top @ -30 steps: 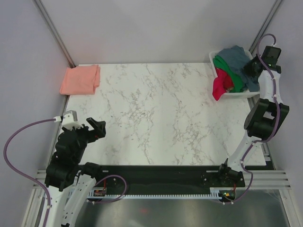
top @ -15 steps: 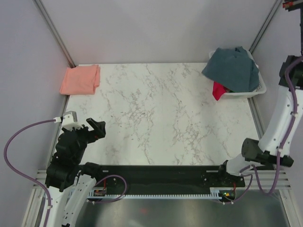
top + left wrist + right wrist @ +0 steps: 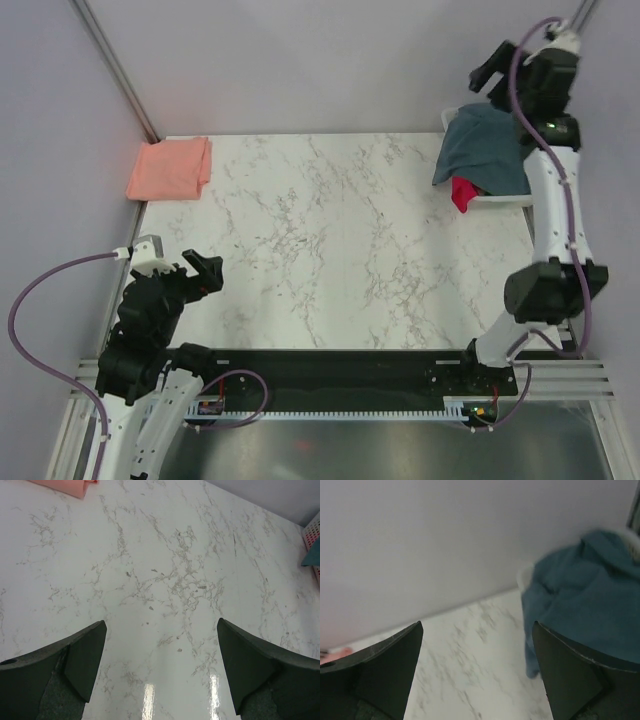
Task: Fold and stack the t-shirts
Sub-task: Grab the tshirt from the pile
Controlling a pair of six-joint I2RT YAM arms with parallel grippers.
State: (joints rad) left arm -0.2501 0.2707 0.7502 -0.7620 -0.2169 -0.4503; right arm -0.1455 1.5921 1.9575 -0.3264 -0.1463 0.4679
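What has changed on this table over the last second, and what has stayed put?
The right gripper let go of the slate-blue t-shirt and swung up high by the basket, jaws open. The shirt, pulled across, now drapes over the basket's table-side rim, hiding the green garment. The left gripper and the folded salmon-pink t-shirt stayed put.

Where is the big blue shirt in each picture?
Top view: the blue shirt is at the far right, draped over the basket.
Left wrist view: the blue shirt is only a sliver at the right edge.
Right wrist view: the blue shirt is large, on the right.
Shared landmark: the marble table.
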